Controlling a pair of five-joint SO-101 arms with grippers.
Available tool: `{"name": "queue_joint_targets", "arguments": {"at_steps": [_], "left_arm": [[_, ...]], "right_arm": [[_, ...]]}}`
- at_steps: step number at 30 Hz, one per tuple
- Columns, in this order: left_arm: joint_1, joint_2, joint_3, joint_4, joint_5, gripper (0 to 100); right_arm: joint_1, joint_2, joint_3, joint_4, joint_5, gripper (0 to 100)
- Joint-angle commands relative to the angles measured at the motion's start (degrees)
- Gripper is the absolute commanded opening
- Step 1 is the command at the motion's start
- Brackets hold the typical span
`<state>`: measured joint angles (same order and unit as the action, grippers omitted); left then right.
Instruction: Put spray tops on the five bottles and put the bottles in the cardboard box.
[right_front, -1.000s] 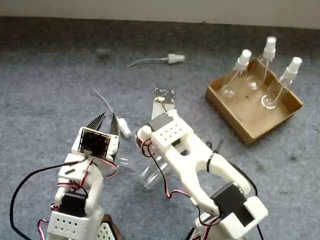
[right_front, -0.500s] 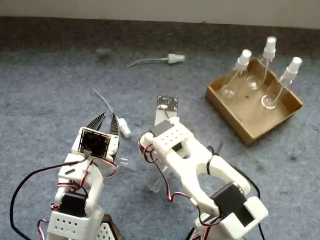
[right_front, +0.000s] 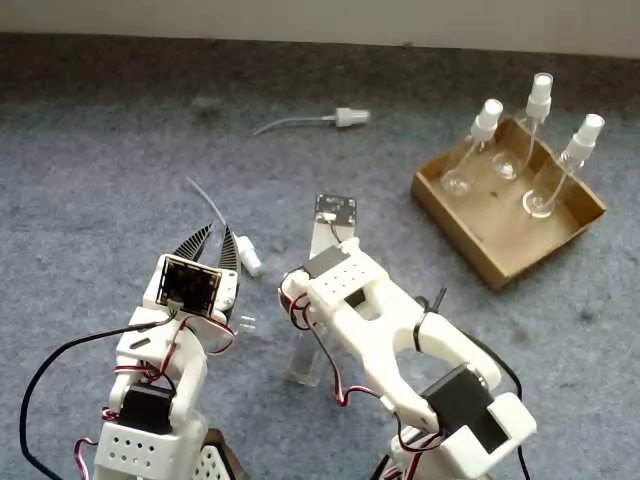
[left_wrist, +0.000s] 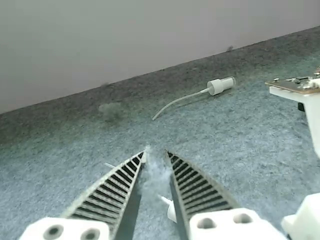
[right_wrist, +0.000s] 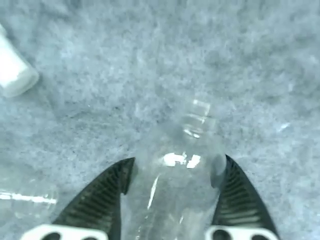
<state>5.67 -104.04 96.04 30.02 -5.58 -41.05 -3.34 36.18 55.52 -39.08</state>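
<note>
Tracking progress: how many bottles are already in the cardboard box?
3, each wearing a spray top, in the cardboard box: left bottle, middle bottle, right bottle. None looks hidden.

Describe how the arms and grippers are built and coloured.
The left arm and right arm are white plastic with black servos and red, black and white wires. The left gripper and right gripper have black, ribbed, pointed fingers.

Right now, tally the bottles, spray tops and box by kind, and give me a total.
Capped bottles: 3
Open bottles: 2, one in the right claw
Loose spray tops: 2
Cardboard box: 1
Total: 8
</note>
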Motion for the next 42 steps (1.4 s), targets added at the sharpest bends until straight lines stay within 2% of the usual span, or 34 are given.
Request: {"name": "queue_joint_targets", "arguments": {"at_steps": [1,3,8,11,18,24,28,33,36,39,42], "left_arm": [[1.0,-0.7,1.0,-0.1,-0.6,1],[1.0,-0.7,1.0,-0.1,-0.6,1],[1.0,-0.7,1.0,-0.1,-0.6,1],[1.0,-0.7,1.0,-0.1,-0.6,1],[1.0,-0.7,1.0,-0.1,-0.6,1],[1.0,-0.7,1.0,-0.1,-0.6,1],[1.0,-0.7,1.0,-0.1,-0.6,1],[1.0,-0.7,1.0,-0.1,-0.6,1],[1.0,-0.7,1.0,-0.1,-0.6,1],[1.0,-0.7,1.0,-0.1,-0.6,1],[1.0,-0.7,1.0,-0.1,-0.6,1]], "right_arm": [[0.4,-2.3,-0.4,-0.6,0.1,10.7],[0.5,-2.4,-0.4,-0.6,4.0,10.7],[0.5,-2.4,-0.4,-0.5,22.8,10.7],[2.1,-2.4,-0.4,-0.5,30.9,10.7],[12.9,-2.4,-0.4,-0.5,43.6,10.7],[19.9,-2.4,-0.4,-0.2,61.5,10.7],[21.4,-2.3,-0.6,3.8,66.3,11.8],[21.4,-1.9,-0.3,4.7,68.4,25.3],[21.2,-1.9,-0.3,4.7,68.4,30.6],[21.1,-1.8,-0.4,4.7,67.9,30.7],[21.1,-2.2,-0.5,4.4,62.2,30.8]]}}
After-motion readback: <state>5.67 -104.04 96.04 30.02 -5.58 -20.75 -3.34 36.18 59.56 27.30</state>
